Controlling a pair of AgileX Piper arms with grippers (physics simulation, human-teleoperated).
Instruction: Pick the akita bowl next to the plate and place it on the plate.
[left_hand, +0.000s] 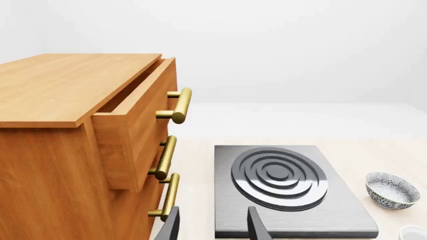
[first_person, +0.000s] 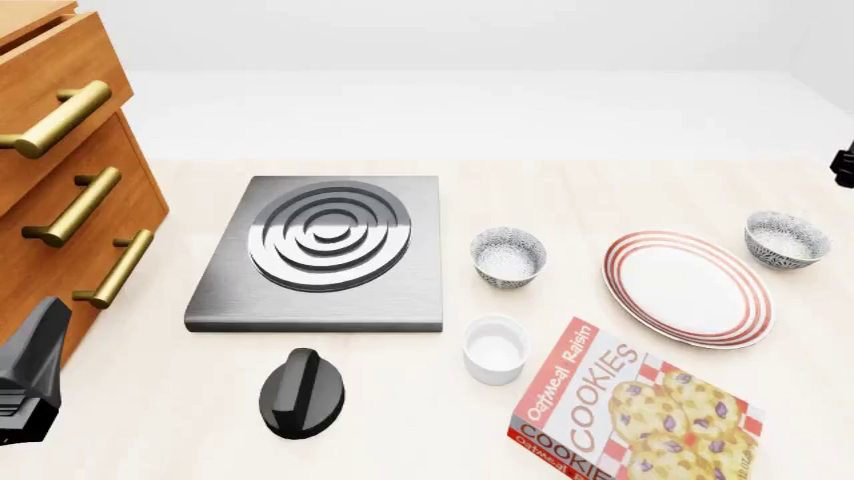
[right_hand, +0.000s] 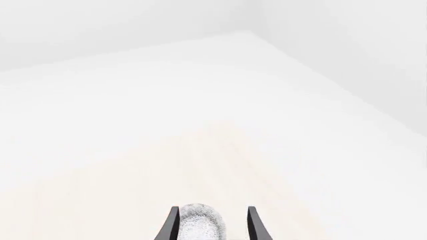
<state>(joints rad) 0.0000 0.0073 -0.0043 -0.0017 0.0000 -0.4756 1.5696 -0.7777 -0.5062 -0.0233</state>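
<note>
2 alike bowls flank the plate. I take the akita bowl, just beside its far right rim, as mine because my right pincer hangs spread above it, gripping nothing. My left pincer idles open, empty, near the drawer cabinet and stove.

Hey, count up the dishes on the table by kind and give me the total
Speckled bowls: 2, one between stove and plate, one at the plate's far right.
White ramekin: 1
Red-ringed plate: 1
Total: 4 dishes
</note>
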